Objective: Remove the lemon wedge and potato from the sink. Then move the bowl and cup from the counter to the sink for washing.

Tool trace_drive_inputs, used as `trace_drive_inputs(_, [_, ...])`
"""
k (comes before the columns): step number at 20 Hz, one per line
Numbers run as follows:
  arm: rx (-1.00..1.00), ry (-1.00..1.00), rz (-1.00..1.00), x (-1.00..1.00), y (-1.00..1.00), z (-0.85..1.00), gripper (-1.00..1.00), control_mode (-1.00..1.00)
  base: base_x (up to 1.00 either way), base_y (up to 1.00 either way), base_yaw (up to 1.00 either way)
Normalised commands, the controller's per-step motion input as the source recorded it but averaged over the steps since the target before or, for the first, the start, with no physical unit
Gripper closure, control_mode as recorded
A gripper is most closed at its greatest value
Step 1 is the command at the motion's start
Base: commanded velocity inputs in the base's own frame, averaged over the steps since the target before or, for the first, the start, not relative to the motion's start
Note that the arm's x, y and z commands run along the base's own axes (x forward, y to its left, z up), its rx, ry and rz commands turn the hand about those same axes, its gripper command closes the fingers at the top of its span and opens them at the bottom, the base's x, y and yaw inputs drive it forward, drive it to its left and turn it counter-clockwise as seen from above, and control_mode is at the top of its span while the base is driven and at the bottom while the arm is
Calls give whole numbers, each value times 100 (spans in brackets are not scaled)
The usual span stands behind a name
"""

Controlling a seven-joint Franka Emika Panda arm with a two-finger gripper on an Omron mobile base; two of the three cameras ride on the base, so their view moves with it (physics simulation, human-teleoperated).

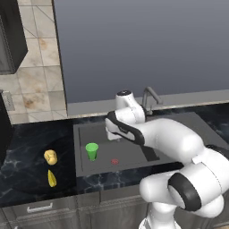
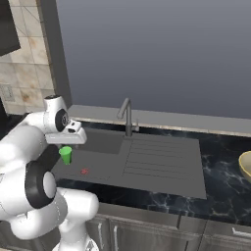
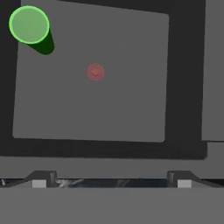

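In the left base view, nearest the camera, the lemon wedge (image 1: 52, 179) lies on the dark worktop (image 1: 31, 156) at the lower left of the frame. The potato (image 1: 50, 156) sits just above it, apart from it. Both are outside the basin, so the removal half of the task looks done.

Further in, the cup (image 1: 92, 150) stands upright on the floor of the sink (image 1: 134, 167), left of the red drain (image 1: 115, 161); it seems to have been set there for washing. In the hand view it sits at the upper left, with the drain near the centre.

The gripper (image 3: 111, 183) hangs above the basin with its jaws spread wide and nothing between them, free for the next pick.

The bowl (image 2: 246, 165) waits on the worktop at the right edge of the right base view, well apart from the basin and probably the next target.
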Motion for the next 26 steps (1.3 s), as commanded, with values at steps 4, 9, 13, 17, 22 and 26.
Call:
trace_drive_inputs(4, [0, 0, 8, -27, -26, 10, -100, -100, 0, 0, 0])
trace_drive_inputs(9, [0, 0, 10, -24, -27, 9, -100, -100, 0, 0, 0])
trace_drive_inputs(13, [1, 0, 9, -22, -30, 14, -100, -100, 0, 0, 0])
trace_drive_inputs(17, [1, 3, 3, -21, -29, 19, -100, -100, 0, 0, 0])
trace_drive_inputs(22, [0, 2, 0, -24, -27, 13, -100, -100, 0, 0, 0])
trace_drive_inputs(26, [0, 0, 0, -24, -23, 8, -100, -100, 0, 0, 0])
